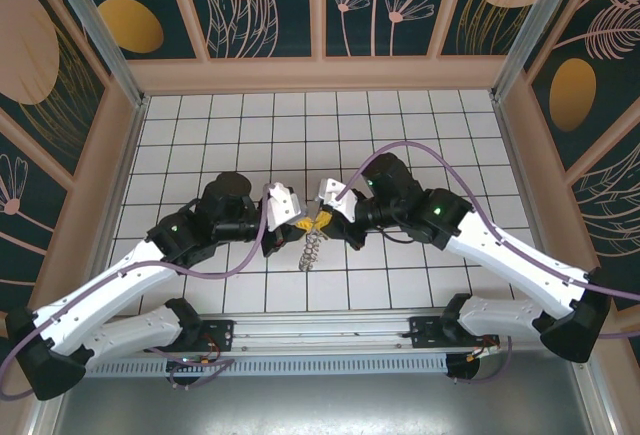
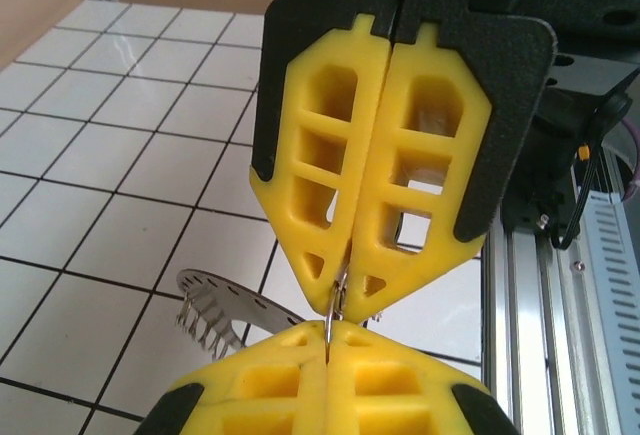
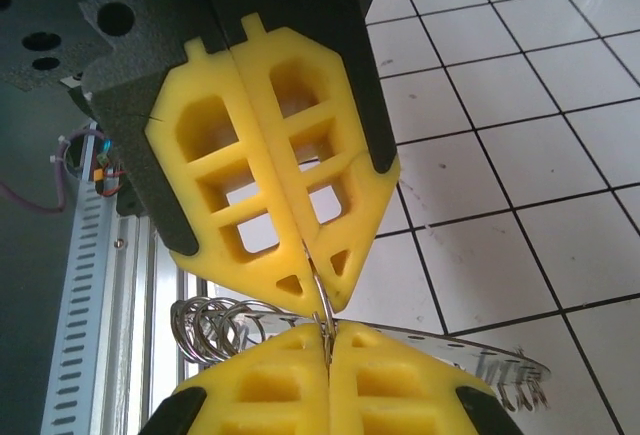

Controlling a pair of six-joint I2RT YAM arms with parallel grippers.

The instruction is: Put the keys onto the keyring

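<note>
Pinching the keyring (image 3: 318,300), left tool (image 2: 327,345) and right tool (image 3: 325,340) hide only a little of it.

Left fingers (image 2: 270,385) and right fingers (image 2: 330,155) meet tip to tip over the desk's (image 1: 200,135) middle, pinching one ring (image 2: 335,305), no gap between; a chain of rings (image 1: 311,247) trails beneath. Far edge and corners lie open to the walls (image 1: 320,73).
</note>
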